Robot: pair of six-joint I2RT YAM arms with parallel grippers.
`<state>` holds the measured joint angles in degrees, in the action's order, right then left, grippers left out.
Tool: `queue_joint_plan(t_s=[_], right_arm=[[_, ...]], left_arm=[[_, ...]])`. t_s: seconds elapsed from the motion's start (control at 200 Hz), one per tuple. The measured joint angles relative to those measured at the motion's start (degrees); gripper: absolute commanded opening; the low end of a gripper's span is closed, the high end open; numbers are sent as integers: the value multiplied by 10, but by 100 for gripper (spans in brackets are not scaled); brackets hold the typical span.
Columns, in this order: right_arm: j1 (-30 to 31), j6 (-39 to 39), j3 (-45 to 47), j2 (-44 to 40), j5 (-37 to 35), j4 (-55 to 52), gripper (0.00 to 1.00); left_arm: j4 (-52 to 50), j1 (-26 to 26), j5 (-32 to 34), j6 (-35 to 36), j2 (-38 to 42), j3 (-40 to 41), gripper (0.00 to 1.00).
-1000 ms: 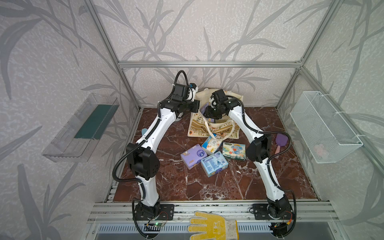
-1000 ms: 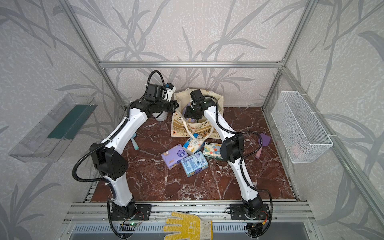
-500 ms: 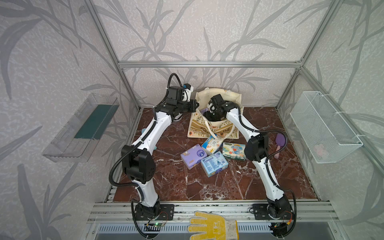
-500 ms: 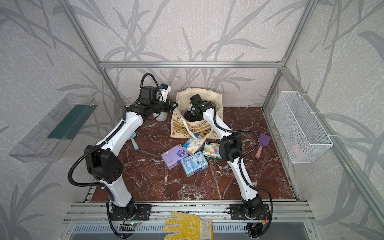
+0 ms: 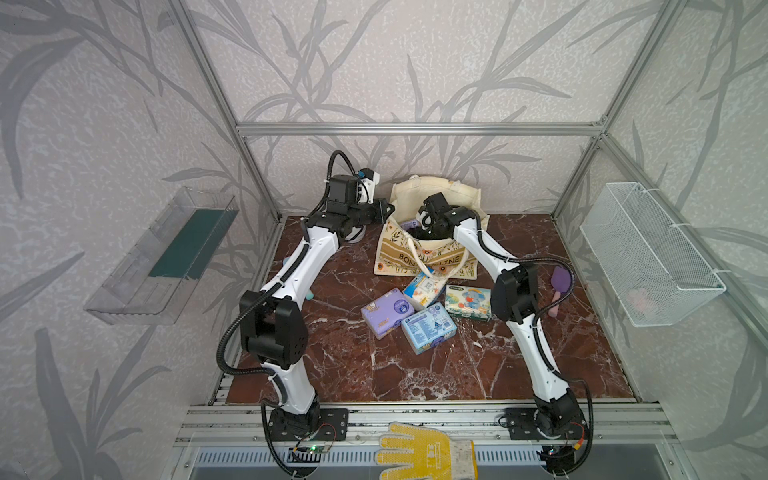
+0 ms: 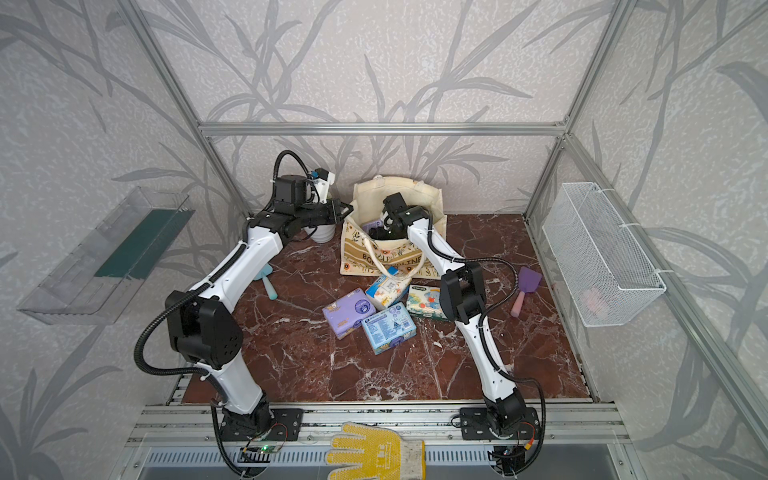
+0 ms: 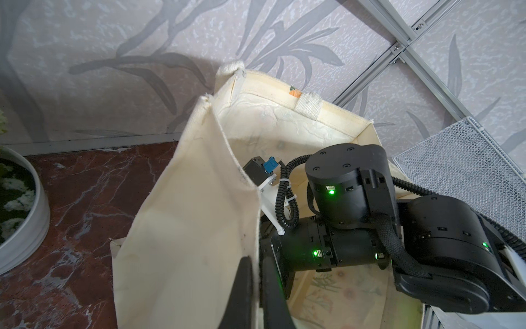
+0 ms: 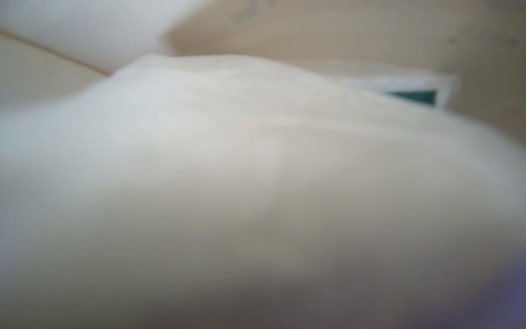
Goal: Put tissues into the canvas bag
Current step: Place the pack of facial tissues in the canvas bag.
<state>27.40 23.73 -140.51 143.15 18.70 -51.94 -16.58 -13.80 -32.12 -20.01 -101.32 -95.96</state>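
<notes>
Currently, bag: cream, flowered, tan band, open, far centre
writing: "BON…LINE", middle covered
tissues: four packs, near side of bag
left gripper: clenched on bag rim
right gripper: in bag, can't tell

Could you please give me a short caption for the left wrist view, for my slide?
Left claw pinches the canvas bag by its side wall while the right arm reaches inside.

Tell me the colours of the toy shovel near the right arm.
The toy shovel has a purple blade and a pink handle, clearest in a top view.
</notes>
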Motion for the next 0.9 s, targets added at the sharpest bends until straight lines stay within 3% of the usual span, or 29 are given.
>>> queue_joint_plan(t_s=[0.16, 0.665, 0.905], right_arm=[[0, -17, 0, -18, -26, -5, 99], [11, -68, 0, -161, -89, -7, 99], [21, -118, 44, -236, -127, 2, 99]], left_arm=[[12, 0, 22, 1, 38, 41, 19], [36, 0, 98, 8, 126, 107, 70], [36, 0, 153, 14, 197, 180, 86]])
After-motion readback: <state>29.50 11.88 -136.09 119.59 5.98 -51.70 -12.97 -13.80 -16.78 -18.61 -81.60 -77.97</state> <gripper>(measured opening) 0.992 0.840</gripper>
